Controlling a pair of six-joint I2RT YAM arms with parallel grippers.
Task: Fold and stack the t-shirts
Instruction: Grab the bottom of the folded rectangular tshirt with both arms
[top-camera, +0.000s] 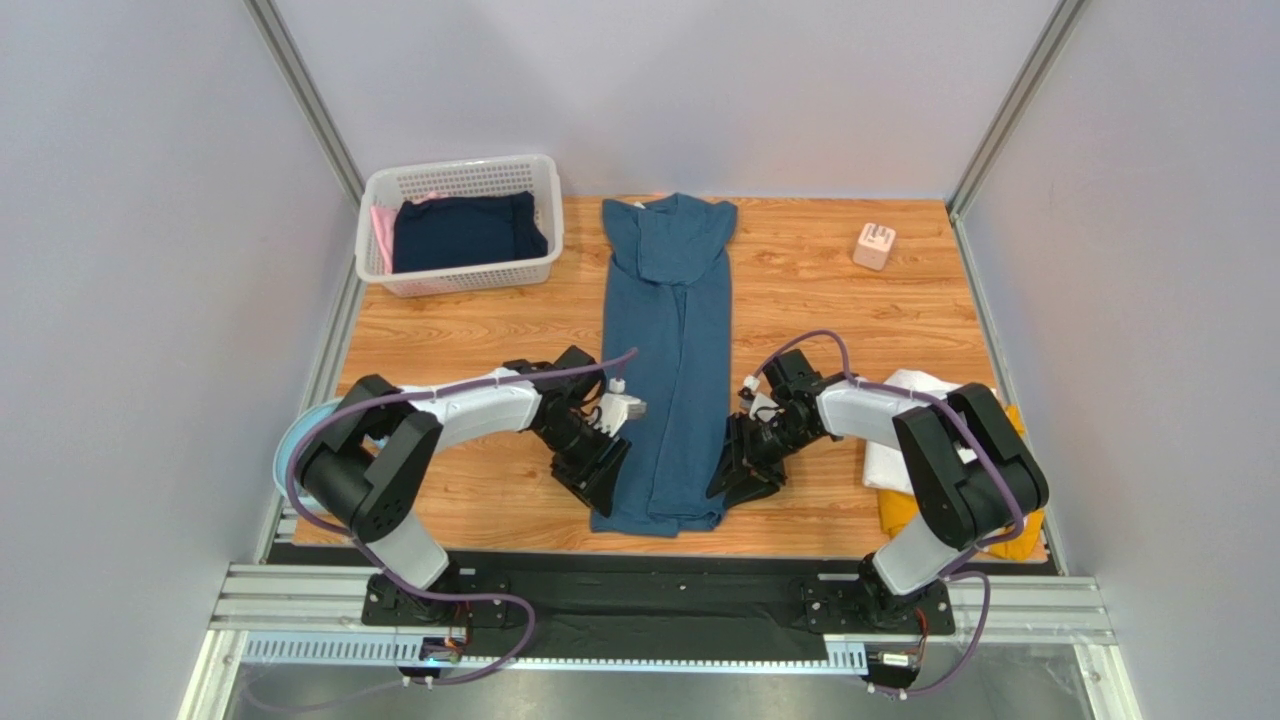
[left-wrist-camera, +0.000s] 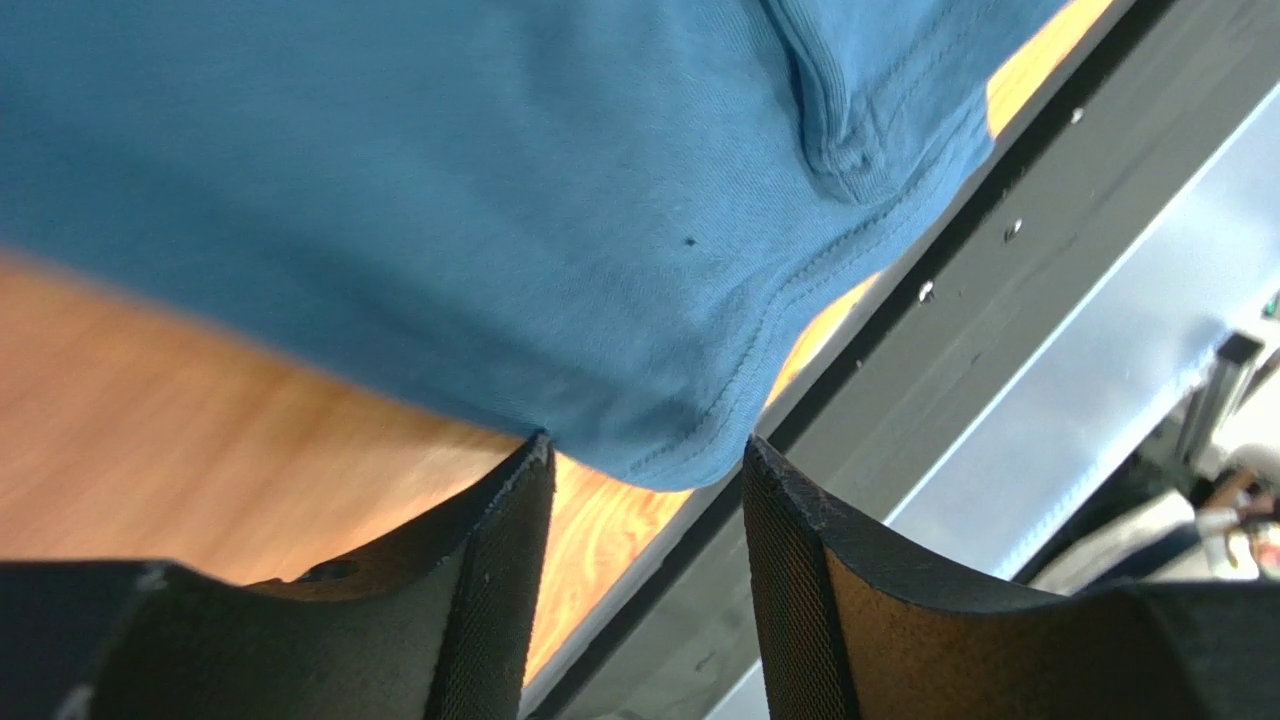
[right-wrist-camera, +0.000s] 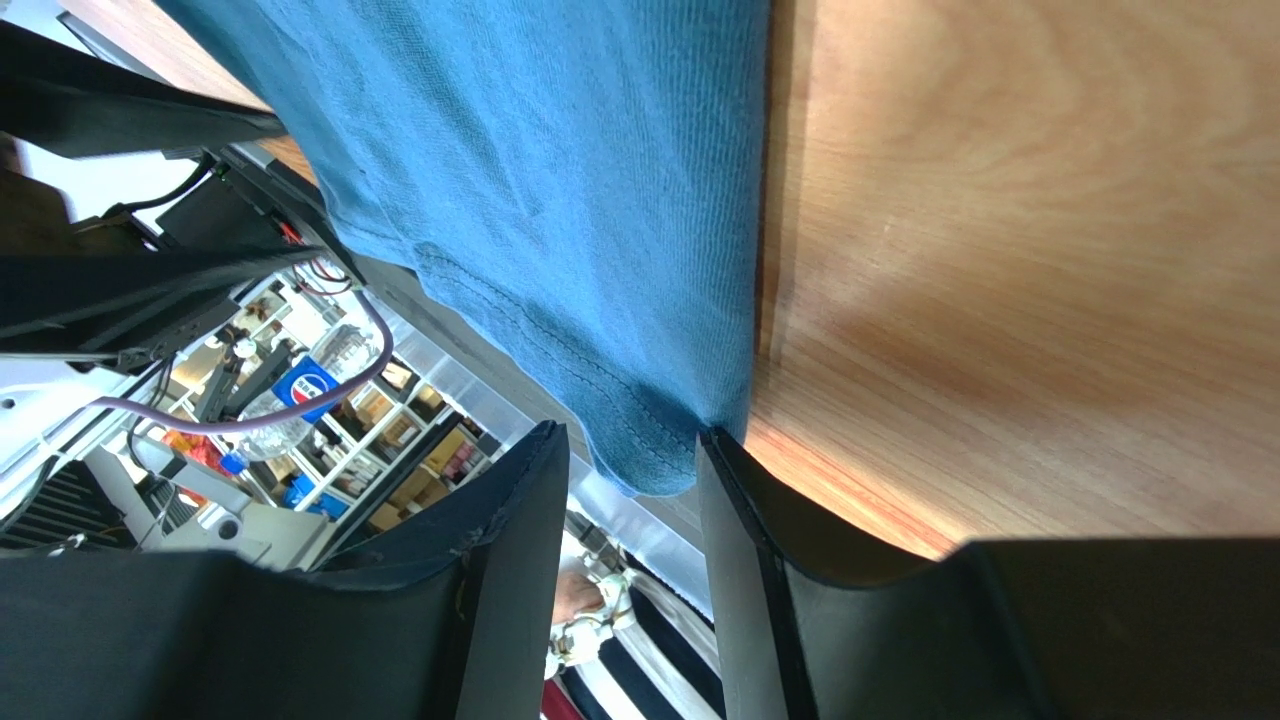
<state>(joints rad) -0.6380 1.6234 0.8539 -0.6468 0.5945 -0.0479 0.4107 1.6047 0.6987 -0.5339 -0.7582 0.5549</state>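
A teal-blue t-shirt (top-camera: 670, 375) lies folded into a long narrow strip down the middle of the wooden table, collar end at the far side. My left gripper (top-camera: 603, 477) is open at the strip's near left corner. In the left wrist view the hem corner (left-wrist-camera: 676, 443) sits just at the gap of my open left gripper (left-wrist-camera: 646, 468). My right gripper (top-camera: 738, 474) is open at the near right corner. In the right wrist view the corner (right-wrist-camera: 646, 450) hangs into the gap of my open right gripper (right-wrist-camera: 631, 458). A folded white tee (top-camera: 899, 450) on a mustard-yellow one (top-camera: 897, 518) lies partly hidden under my right arm.
A white lattice basket (top-camera: 451, 275) at the far left holds a dark navy garment (top-camera: 469, 230) and a pink one. A small pale box (top-camera: 875, 245) stands at the far right. The table's near edge and black metal rail (left-wrist-camera: 962, 285) run right beside both grippers.
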